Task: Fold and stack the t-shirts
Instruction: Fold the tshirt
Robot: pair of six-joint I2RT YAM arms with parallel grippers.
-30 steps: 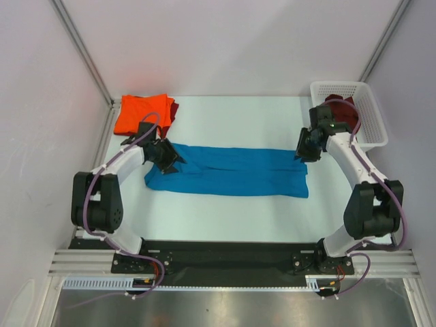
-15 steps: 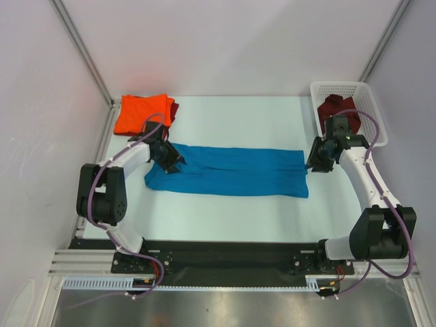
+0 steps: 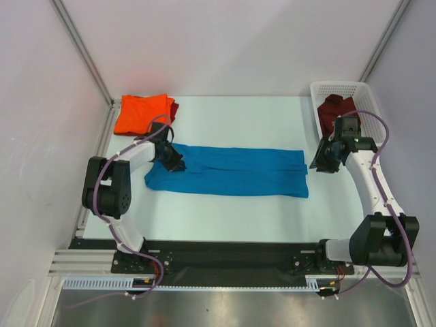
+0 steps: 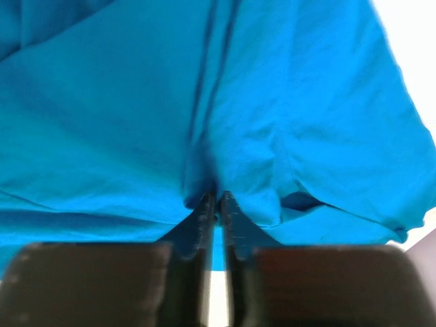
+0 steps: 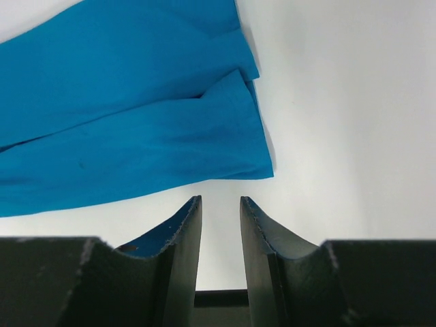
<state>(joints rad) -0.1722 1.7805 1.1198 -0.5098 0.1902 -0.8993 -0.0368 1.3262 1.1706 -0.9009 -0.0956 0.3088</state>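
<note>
A bright blue t-shirt (image 3: 235,171) lies in a long folded strip across the middle of the table. My left gripper (image 3: 174,164) is at its left end; in the left wrist view its jaws (image 4: 216,199) are pinched together on a raised fold of the blue t-shirt (image 4: 102,122). My right gripper (image 3: 319,163) hovers just off the strip's right end, open by a narrow gap (image 5: 219,200) with only bare table between the fingers; the blue t-shirt's corner (image 5: 136,129) lies just ahead. A folded orange t-shirt (image 3: 141,114) rests on a dark maroon t-shirt (image 3: 174,108) at the back left.
A white lattice basket (image 3: 340,86) stands at the back right with a dark maroon t-shirt (image 3: 332,109) inside, close behind my right arm. Grey walls and metal posts enclose the pale table (image 3: 238,119). The arm bases sit on a black rail at the near edge.
My left jaws have closed on the blue cloth. My right gripper has drawn to the right, off the shirt's right end, and its arm has swung outward.
</note>
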